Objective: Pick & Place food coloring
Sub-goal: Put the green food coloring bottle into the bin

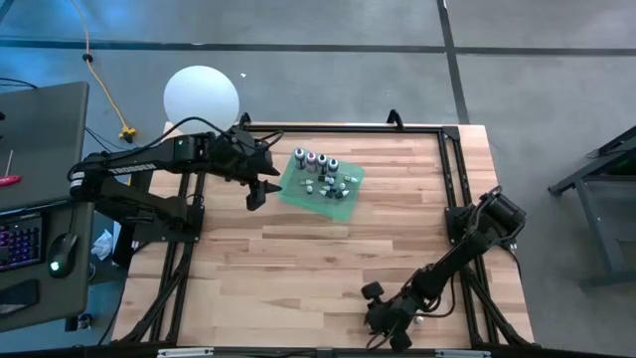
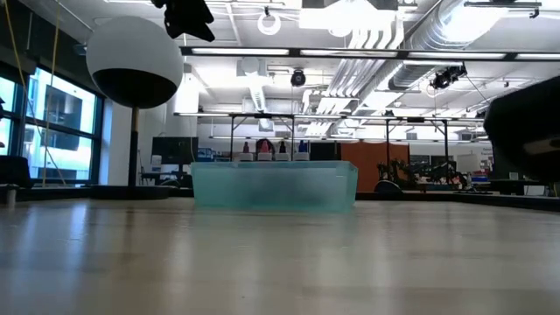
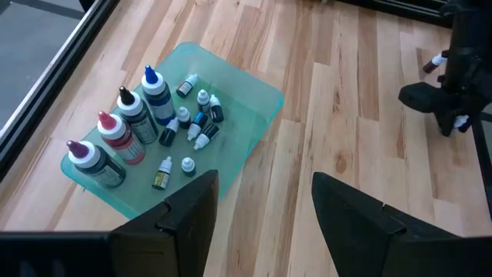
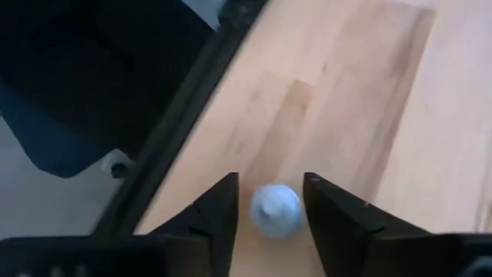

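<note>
Left end effector [image 1: 260,189]: fingers apart, empty, just beside the translucent green tray [image 1: 294,189] of small food coloring bottles [image 1: 323,175].
Right end effector [image 4: 269,201]: fingers partly open around a small white-capped bottle [image 4: 276,208] at the wooden desk [image 1: 298,268] edge.

A wooden table [image 1: 318,249] of pale planks is seen, framed by dark rails. A translucent green tray [image 1: 298,189] is set flat on it, just beside and ahead of the left gripper [image 1: 260,189], whose fingers are spread apart above the boards. A small whitish bottle [image 4: 277,209] is stood on the wood near the table's edge, between the fingers of the right gripper [image 4: 269,211], well apart from the tray.
</note>
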You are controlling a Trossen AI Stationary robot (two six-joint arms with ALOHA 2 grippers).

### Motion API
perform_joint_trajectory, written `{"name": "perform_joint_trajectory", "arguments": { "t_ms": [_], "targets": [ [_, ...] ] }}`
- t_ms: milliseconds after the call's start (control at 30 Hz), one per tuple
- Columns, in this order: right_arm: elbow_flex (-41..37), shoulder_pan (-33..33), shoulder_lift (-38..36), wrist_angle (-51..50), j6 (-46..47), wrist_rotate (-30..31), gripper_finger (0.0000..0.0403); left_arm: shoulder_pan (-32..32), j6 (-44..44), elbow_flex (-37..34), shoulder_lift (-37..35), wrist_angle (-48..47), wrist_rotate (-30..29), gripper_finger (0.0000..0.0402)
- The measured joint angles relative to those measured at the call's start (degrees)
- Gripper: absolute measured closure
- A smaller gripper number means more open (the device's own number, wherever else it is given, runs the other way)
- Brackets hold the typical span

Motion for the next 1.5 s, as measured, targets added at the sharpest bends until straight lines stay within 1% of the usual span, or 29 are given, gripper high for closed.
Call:
{"name": "perform_joint_trajectory", "arguments": {
  "t_ms": [100, 200, 300, 367, 467, 533, 600, 633, 667, 700, 733, 800, 833, 900, 933, 1000, 1100, 1233, 1400, 1500],
  "targets": [
    [0.0, -0.5, 0.0, 1.4, 0.0, -0.2, 0.0303, 0.0, 0.0, 0.0, 0.0, 0.0, 0.0, 0.0192],
    [0.0, -1.2, -0.2, 3.0, -0.3, 1.0, 0.0336, 0.0, 0.0, 0.0, 0.0, 0.0, 0.0, 0.0192],
    [0.2, -2.3, -2.3, 3.1, -5.5, 4.5, 0.0341, 0.0, 0.0, 0.0, 0.0, -0.1, 0.0, 0.0192],
    [0.2, -3.2, -4.7, 3.0, -12.3, 10.1, 0.0341, 0.0, 0.5, 0.0, 0.0, -0.4, 0.0, 0.0192],
    [0.2, -5.6, -9.9, 3.0, -24.8, 23.3, 0.0339, 0.0, 1.5, 0.0, 0.0, -0.5, 0.1, 0.0192],
    [0.3, -8.2, -13.8, 3.3, -32.9, 31.2, 0.0328, 0.0, 1.6, 0.0, 0.0, -0.5, 0.1, 0.0192],
    [0.3, -12.2, -17.0, 3.7, -36.1, 37.9, 0.0320, 0.0, 1.6, 0.0, 0.0, -0.5, 0.1, 0.0192],
    [0.3, -14.8, -18.4, 3.9, -35.8, 40.3, 0.0319, 0.0, 1.6, 0.0, 0.0, -0.5, 0.1, 0.0192],
    [0.3, -17.9, -19.5, 3.9, -34.6, 40.9, 0.0318, 0.0, 1.7, 0.0, 0.0, -0.6, 0.1, 0.0192],
    [0.3, -21.5, -20.5, 3.8, -32.7, 39.9, 0.0319, 0.0, 1.7, 0.0, 0.0, -0.6, 0.1, 0.0192],
    [0.3, -25.3, -21.1, 3.9, -30.1, 37.2, 0.0321, 0.0, 1.7, 0.0, 0.0, -0.6, 0.1, 0.0192],
    [0.3, -33.1, -21.3, 4.0, -23.1, 28.5, 0.0326, 0.0, 2.0, 0.0, 0.0, -0.8, 0.1, 0.0192],
    [0.3, -36.8, -20.9, 3.4, -19.9, 23.3, 0.0328, 0.0, 2.3, 0.0, 0.0, -1.0, 0.1, 0.0192],
    [0.3, -43.0, -19.3, 1.7, -15.6, 14.2, 0.0331, 0.0, 3.3, 0.0, 0.0, -1.7, 0.1, 0.0192],
    [0.3, -45.3, -18.2, 0.7, -14.4, 11.5, 0.0332, 0.0, 3.5, 0.0, 0.0, -2.2, 0.1, 0.0192],
    [0.3, -48.4, -15.4, -0.1, -13.6, 9.5, 0.0332, 0.0, 3.5, 0.0, 0.0, -3.1, 0.0, 0.0192],
    [0.2, -50.5, -10.7, 0.4, -14.5, 8.3, 0.0330, 0.0, 4.7, 0.0, 0.0, -4.1, 0.0, 0.0192],
    [0.2, -50.9, -6.3, 0.9, -14.0, 5.7, 0.0329, 0.0, 5.2, 0.0, 0.0, -4.0, 0.0, 0.0192],
    [0.2, -50.9, -3.4, 0.9, -13.3, 1.4, 0.0328, 0.0, 5.2, 0.0, 0.0, -4.0, -0.1, 0.0192],
    [0.2, -51.0, -3.1, 0.7, -15.2, -1.3, 0.0322, 0.0, 5.2, 0.0, 0.0, -3.9, -0.1, 0.0192]
  ]
}}
